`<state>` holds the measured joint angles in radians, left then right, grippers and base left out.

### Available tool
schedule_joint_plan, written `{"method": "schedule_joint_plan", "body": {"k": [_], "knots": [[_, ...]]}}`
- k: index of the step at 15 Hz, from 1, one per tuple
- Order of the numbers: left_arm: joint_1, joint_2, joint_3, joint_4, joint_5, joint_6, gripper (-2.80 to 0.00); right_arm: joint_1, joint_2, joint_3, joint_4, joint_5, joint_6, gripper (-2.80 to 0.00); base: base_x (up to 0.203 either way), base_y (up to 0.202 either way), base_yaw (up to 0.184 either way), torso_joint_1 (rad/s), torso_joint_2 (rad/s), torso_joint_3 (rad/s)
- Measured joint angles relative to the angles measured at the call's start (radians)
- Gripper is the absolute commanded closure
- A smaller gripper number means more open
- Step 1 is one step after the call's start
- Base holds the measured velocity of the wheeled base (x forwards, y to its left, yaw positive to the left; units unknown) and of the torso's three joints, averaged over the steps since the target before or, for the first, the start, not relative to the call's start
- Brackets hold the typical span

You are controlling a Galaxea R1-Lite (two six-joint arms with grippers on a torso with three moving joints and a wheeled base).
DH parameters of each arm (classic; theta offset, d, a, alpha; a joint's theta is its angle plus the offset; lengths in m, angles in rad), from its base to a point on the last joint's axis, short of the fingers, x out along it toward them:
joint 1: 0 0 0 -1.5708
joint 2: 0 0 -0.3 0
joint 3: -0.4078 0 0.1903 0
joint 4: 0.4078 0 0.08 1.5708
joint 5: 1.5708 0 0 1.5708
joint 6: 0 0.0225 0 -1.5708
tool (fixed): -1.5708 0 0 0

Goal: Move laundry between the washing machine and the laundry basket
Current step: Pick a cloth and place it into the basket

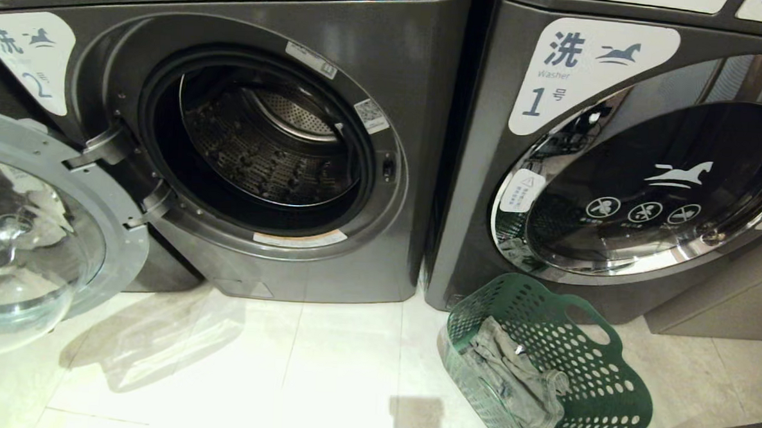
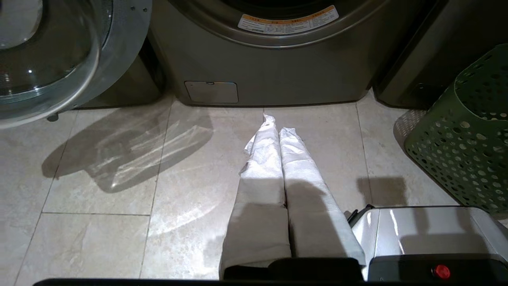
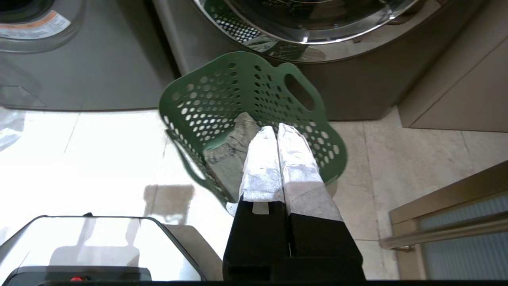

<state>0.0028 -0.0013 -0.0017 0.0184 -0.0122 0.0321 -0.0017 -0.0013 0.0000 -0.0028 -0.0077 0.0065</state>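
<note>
The washing machine point(image 1: 337, 38) labelled 2 stands at left with its glass door point(image 1: 33, 237) swung open and its drum point(image 1: 268, 145) showing nothing inside. The dark green laundry basket point(image 1: 605, 384) sits on the floor before machine 1, upright, and the grey-green laundry point(image 1: 515, 381) lies crumpled in it. My left gripper point(image 2: 278, 126) is shut and empty, low over the floor tiles in front of machine 2. My right gripper point(image 3: 276, 128) is shut and empty, held short of the basket point(image 3: 238, 87), pointing toward it. Neither arm shows in the head view.
Machine 1 point(image 1: 614, 185) at right has its chrome-ringed door closed. A beige cabinet point(image 1: 718, 299) stands to its right, and a framed glass panel point(image 3: 456, 230) lies at the floor's right edge. My own base point(image 2: 428, 234) shows low in both wrist views.
</note>
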Motion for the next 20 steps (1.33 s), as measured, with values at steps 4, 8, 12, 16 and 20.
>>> {"method": "schedule_joint_plan", "body": {"k": [4, 8, 12, 16, 20], "knots": [[0.000, 0.000, 0.001, 0.000, 0.000, 0.000, 0.00, 0.000, 0.000, 0.000, 0.000, 0.000, 0.001, 0.00, 0.000, 0.051, 0.002, 0.001, 0.00, 0.001], [0.000, 0.000, 0.002, 0.000, 0.004, 0.001, 0.00, 0.000, 0.000, 0.000, 0.000, 0.000, 0.005, 0.00, 0.000, 0.000, 0.000, 0.000, 0.00, 0.000], [0.000, 0.000, 0.001, 0.002, 0.002, 0.005, 0.00, -0.001, 0.000, 0.000, 0.000, -0.001, 0.005, 0.00, 0.000, 0.000, 0.000, 0.004, 0.00, -0.034], [0.000, 0.000, -0.002, 0.008, 0.004, 0.001, 0.00, 0.000, 0.000, 0.000, 0.000, -0.001, 0.006, 0.00, 0.000, 0.000, 0.000, 0.000, 0.00, -0.199], [0.000, 0.000, -0.003, 0.009, 0.004, 0.001, 0.00, 0.000, 0.000, 0.000, 0.000, 0.001, -0.005, 0.00, 0.000, 0.000, 0.000, 0.002, 0.00, -0.205]]}}
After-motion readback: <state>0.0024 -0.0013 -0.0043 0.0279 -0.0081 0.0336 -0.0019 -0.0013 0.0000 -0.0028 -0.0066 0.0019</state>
